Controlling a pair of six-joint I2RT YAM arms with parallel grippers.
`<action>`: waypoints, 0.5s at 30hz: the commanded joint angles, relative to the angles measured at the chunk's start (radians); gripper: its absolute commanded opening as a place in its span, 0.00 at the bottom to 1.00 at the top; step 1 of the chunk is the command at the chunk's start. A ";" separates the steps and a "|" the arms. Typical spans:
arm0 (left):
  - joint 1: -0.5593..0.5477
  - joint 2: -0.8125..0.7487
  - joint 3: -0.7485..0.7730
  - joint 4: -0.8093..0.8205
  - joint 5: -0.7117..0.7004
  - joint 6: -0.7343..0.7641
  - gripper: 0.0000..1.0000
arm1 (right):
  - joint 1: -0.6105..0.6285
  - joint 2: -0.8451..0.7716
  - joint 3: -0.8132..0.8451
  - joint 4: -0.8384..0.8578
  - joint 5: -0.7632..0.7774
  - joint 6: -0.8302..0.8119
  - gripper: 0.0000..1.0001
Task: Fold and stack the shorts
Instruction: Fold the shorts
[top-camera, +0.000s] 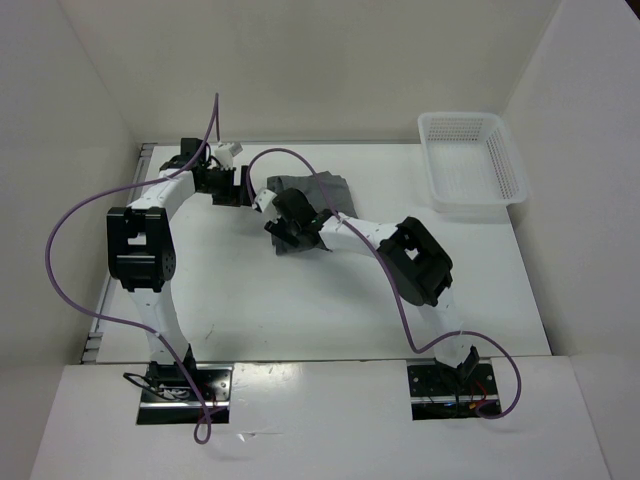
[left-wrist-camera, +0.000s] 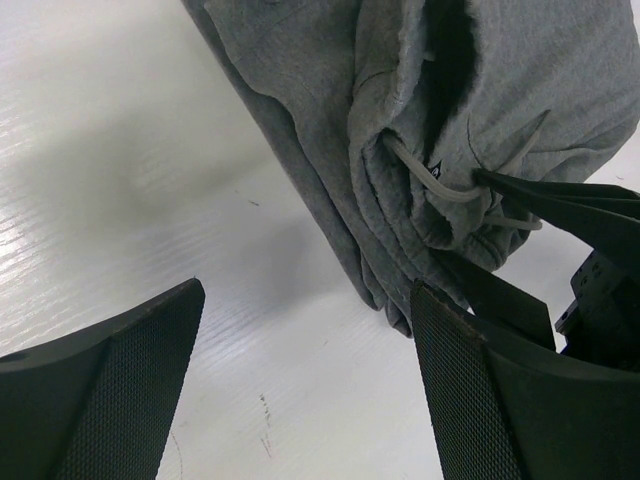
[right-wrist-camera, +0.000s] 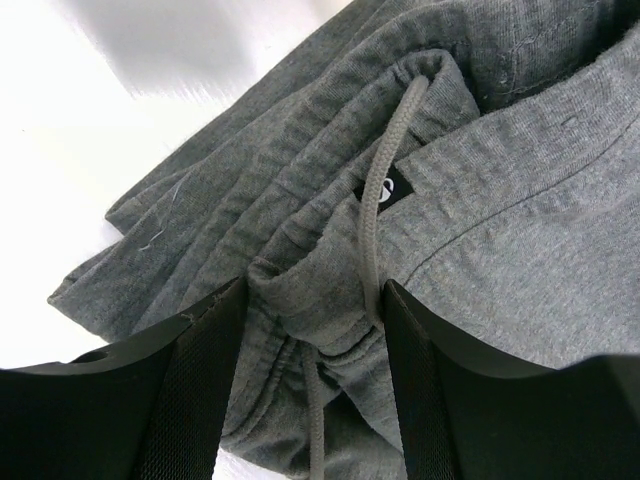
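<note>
The grey shorts (top-camera: 318, 187) lie bunched on the white table at the back centre. My right gripper (top-camera: 287, 228) is part open around the shorts' gathered waistband (right-wrist-camera: 315, 300), with fabric filling the gap between both pads. The pale drawstring (right-wrist-camera: 374, 210) runs down beside a small black label. My left gripper (top-camera: 243, 187) hangs open just left of the shorts. Its fingers (left-wrist-camera: 150, 340) frame bare table, and the shorts' folded edge (left-wrist-camera: 300, 130) lies just beyond its right finger. The right gripper's black fingers (left-wrist-camera: 570, 205) show at the waistband there.
A white plastic mesh basket (top-camera: 520, 186) stands at the table's back right corner. White walls close in the table on the left, back and right. Purple cables loop from both arms.
</note>
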 joint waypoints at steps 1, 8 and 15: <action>0.003 0.018 -0.007 0.026 0.036 0.023 0.90 | 0.011 -0.028 0.008 0.004 -0.011 0.005 0.62; 0.003 0.018 -0.007 0.026 0.036 0.023 0.90 | 0.011 0.003 0.008 0.071 0.086 0.023 0.44; 0.003 0.018 -0.016 0.026 0.036 0.023 0.90 | 0.011 -0.009 0.017 0.110 0.147 0.013 0.14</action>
